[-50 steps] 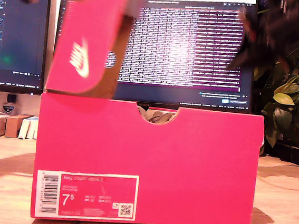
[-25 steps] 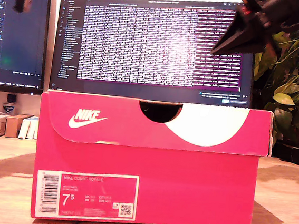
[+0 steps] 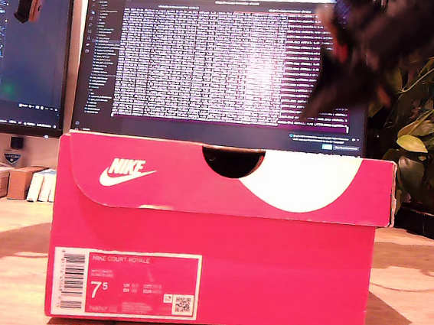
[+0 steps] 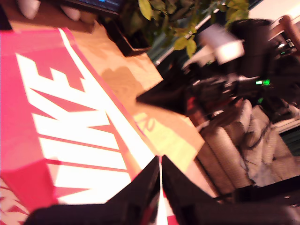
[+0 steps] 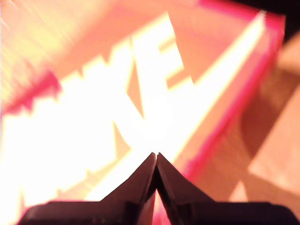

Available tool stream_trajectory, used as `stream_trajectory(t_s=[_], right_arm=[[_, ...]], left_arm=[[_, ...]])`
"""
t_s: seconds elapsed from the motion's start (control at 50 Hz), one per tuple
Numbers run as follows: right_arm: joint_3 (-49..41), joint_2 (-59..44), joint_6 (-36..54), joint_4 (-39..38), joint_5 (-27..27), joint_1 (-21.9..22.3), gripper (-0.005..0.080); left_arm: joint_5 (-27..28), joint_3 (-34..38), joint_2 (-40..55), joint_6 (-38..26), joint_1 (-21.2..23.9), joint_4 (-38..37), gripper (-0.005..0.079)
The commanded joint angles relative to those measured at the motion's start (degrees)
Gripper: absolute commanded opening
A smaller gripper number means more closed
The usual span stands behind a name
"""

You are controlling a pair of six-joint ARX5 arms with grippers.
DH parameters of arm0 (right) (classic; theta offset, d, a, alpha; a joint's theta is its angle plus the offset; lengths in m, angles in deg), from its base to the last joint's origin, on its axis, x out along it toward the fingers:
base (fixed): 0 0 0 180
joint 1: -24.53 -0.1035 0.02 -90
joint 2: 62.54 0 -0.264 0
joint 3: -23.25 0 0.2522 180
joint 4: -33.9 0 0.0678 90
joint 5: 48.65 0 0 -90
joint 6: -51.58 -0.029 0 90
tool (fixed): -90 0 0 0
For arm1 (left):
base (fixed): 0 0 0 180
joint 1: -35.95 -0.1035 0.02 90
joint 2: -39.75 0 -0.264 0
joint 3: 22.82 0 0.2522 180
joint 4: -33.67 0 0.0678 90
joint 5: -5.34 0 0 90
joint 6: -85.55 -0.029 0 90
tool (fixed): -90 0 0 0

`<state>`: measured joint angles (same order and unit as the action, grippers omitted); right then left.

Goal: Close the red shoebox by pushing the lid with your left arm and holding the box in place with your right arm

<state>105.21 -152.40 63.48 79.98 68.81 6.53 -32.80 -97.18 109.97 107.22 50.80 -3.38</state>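
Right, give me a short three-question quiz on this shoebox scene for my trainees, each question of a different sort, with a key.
1. True or false: the red lid lies flat down over the shoebox.
2. What size does the label on the front of the box show? A) 7.5 B) 9 C) 11
3. Fill in: in the wrist views, my first tool and my second tool each have jaws that are ___.
Key: 1 true; 2 A; 3 shut.
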Motion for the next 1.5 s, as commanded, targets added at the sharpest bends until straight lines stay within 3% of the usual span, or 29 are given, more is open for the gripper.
stream_trajectory(t_s=[0.0,0.2,0.78,0.9,0.92,1.16,1.28,1.48], right_arm=[[0.1,-0.9,0.4,0.2,0.0,-0.2,-0.0012],[0.1,-2.5,0.9,1.6,-2.7,-1.5,-0.0013],[-1.0,-2.6,3.7,0.1,-8.6,-2.6,-0.0013],[-1.0,0.3,2.9,-1.4,-8.6,-2.2,-0.0013],[-1.0,1.0,2.9,-1.7,-8.7,-2.1,-0.0013],[-1.0,9.5,2.5,-5.9,-15.6,-0.1,-0.0013],[-1.0,13.2,-0.2,-8.3,-17.6,2.1,-0.0013],[-1.0,17.7,-1.0,-8.6,-20.0,7.7,-0.0013]], left_arm=[[-0.5,-0.5,-0.2,-2.1,-0.1,0.3,-0.0019],[-3.2,-0.5,-0.2,-4.0,-0.3,0.0,-0.0019],[-4.0,-0.5,-1.1,-7.7,-1.8,-2.4,-0.0019],[-9.1,-0.5,-3.4,-9.2,-1.8,-2.9,-0.0019],[-10.3,-0.5,-3.9,-11.8,-1.8,-3.2,-0.0019],[-24.8,-0.5,-9.2,-20.8,-2.0,-5.9,-0.0019],[-28.3,-0.5,-10.4,-23.6,-3.2,-5.2,-0.0019],[-28.3,-0.5,-10.7,-27.0,-7.2,-4.3,-0.0019]])
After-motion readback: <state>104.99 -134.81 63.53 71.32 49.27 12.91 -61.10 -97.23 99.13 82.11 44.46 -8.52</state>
